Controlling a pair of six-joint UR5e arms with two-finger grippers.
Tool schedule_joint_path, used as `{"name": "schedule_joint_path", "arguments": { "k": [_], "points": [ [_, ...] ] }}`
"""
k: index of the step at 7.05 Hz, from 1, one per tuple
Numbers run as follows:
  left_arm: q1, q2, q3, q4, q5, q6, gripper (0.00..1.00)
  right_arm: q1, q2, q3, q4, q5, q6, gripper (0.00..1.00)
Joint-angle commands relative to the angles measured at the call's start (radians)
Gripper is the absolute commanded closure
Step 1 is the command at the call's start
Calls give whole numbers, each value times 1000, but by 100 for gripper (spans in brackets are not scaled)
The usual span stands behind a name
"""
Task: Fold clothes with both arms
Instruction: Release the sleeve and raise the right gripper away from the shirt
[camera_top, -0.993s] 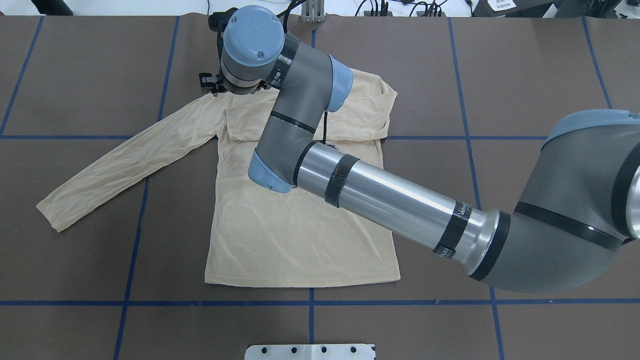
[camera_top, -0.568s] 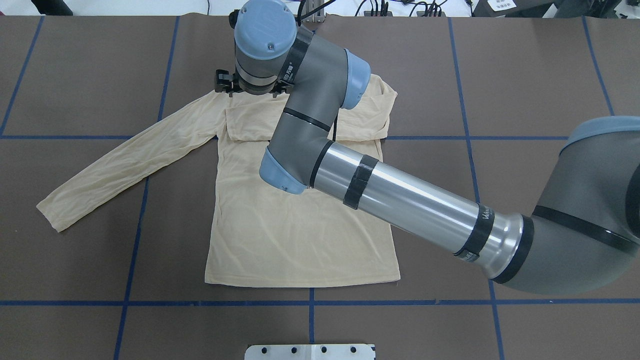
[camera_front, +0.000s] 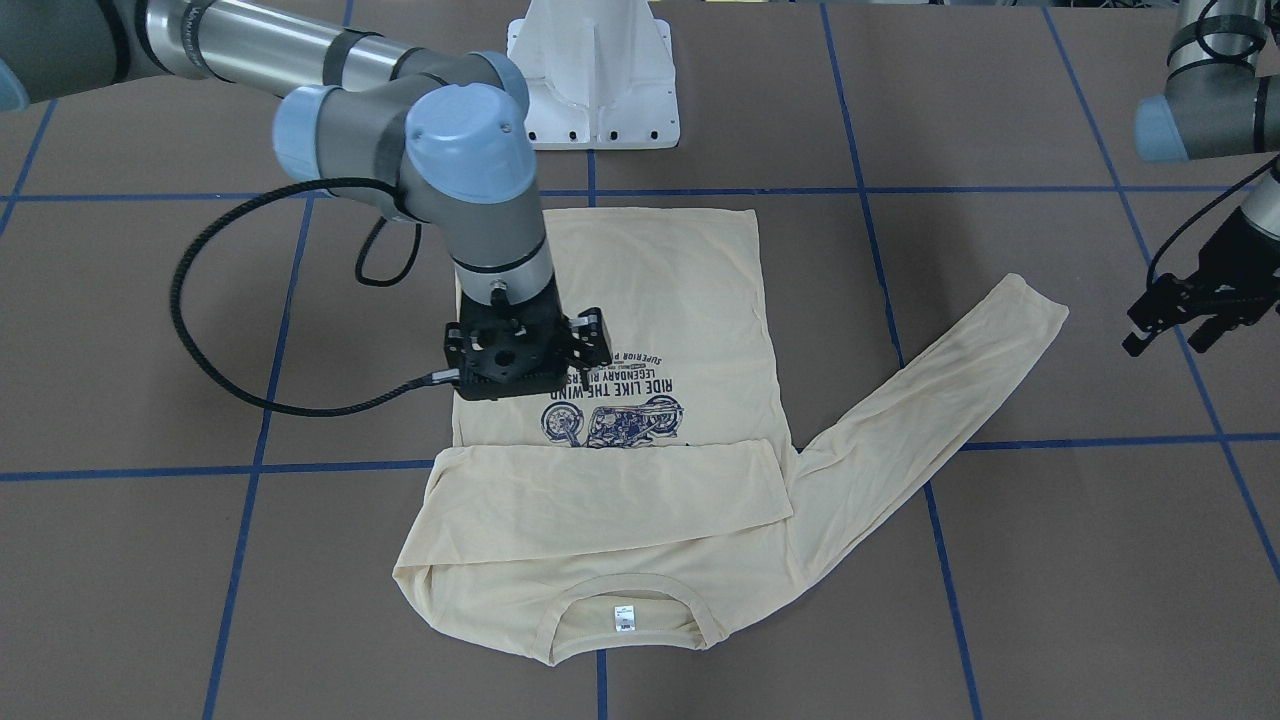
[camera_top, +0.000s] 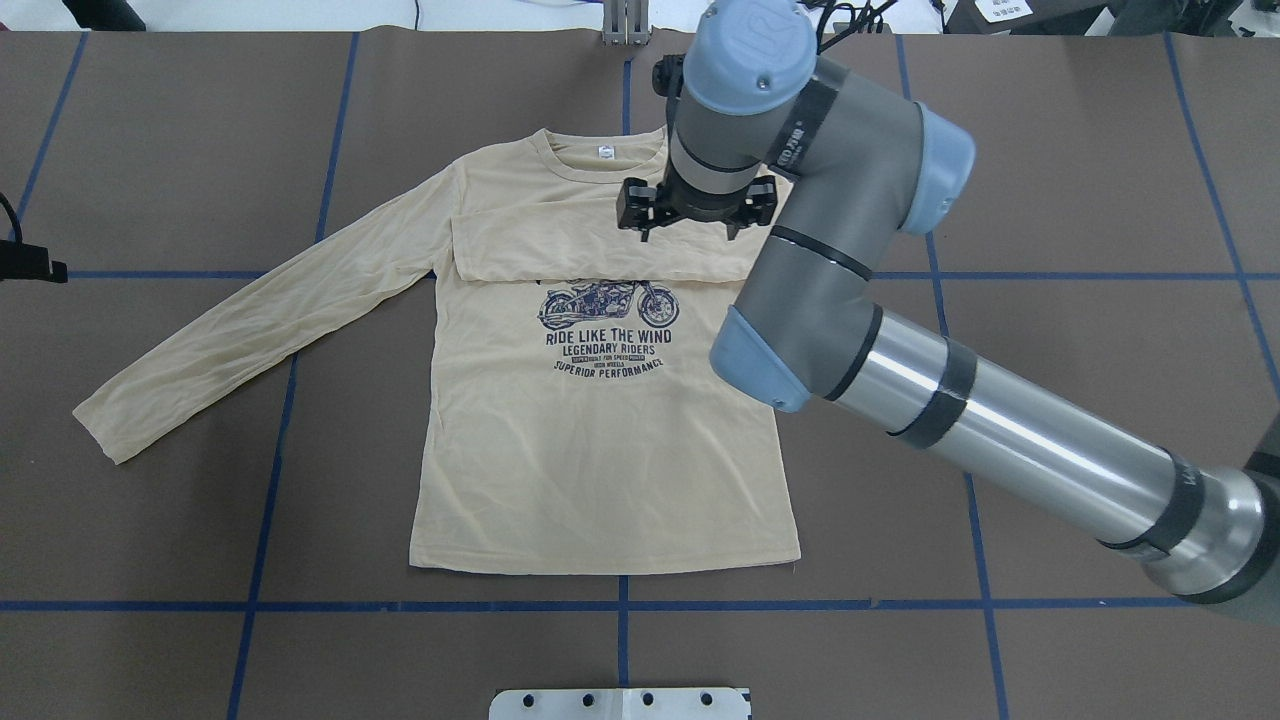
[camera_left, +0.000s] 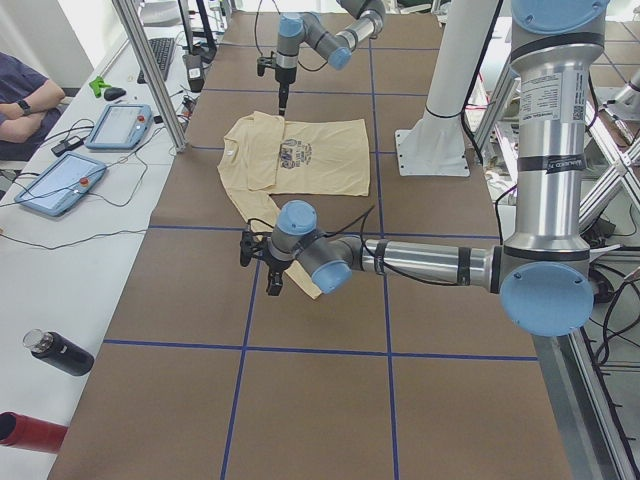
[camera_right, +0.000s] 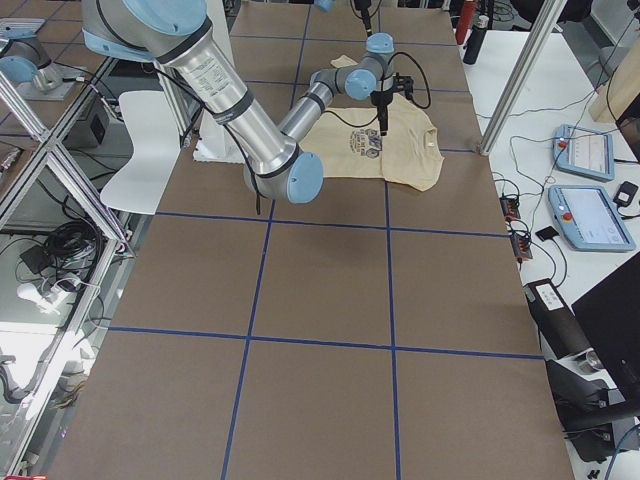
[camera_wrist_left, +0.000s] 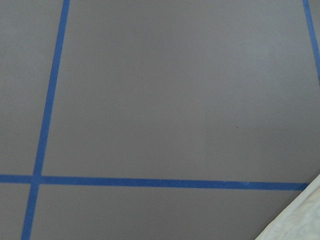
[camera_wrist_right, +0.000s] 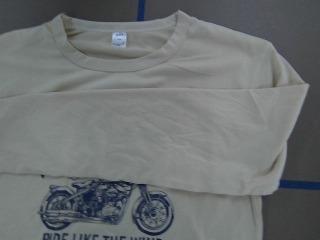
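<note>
T-shirt (camera_top: 600, 450) lay flat mid-table, left sleeve (camera_top: 250, 330) outstretched. The right gripper (camera_top: 697, 212) hovered empty over the folded sleeve (camera_top: 600, 250), jaws wide open. The left gripper (camera_front: 1163, 335), fingers spread, held nothing. Risk: pinching thin fabric could drag the body and undo the fold.

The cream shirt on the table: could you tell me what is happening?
The pale cream long-sleeved T-shirt lies print up, partly folded. One sleeve is folded across the chest; the other sleeve lies outstretched. The robot's open right gripper hovers over the fold; its open left gripper hangs near the outstretched cuff.
</note>
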Motion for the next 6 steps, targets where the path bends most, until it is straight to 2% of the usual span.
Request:
{"name": "schedule_joint_path", "arguments": {
  "k": [1,2,4,6],
  "points": [
    [184,77,-65,-24,124,-215,0,92,-145,189,-200,102,-189,1],
    [264,93,-81,-17,189,-273,1,124,-192,244,-254,118,-275,1],
    [304,99,-63,-6,219,-277,1,155,-223,258,-250,197,-306,0],
    [314,97,-55,43,257,-269,4,155,-225,269,-251,198,-306,0]
  ]
}}
